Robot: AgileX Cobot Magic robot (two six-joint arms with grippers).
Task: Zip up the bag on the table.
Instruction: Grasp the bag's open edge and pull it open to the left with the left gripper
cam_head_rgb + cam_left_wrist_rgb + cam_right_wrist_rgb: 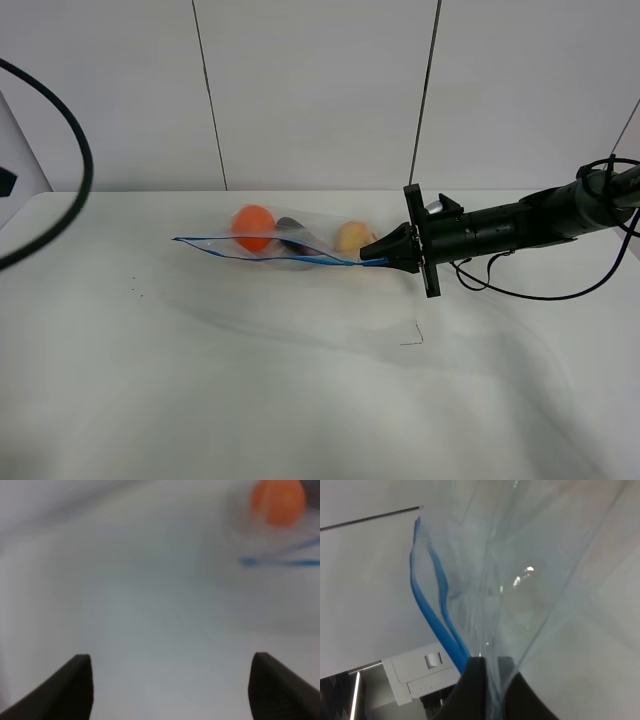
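The clear bag (312,243) lies on the white table (250,390), holding an orange ball (253,226), a dark purple item (293,236) and a yellowish item (351,236). Its blue zip strip (250,254) runs along the near edge. My right gripper (373,253) is shut on the strip's right end. In the right wrist view my right gripper (492,682) pinches the plastic, and the two blue tracks (427,605) stand apart farther out. My left gripper (172,690) is open and empty over bare table. The orange ball (277,500) and strip end (280,561) show blurred beyond it.
A black cable (75,190) loops at the far left. A thin dark mark (413,339) lies on the table in front of the right gripper. The right arm's cable (540,296) hangs just above the table. A panelled wall stands behind.
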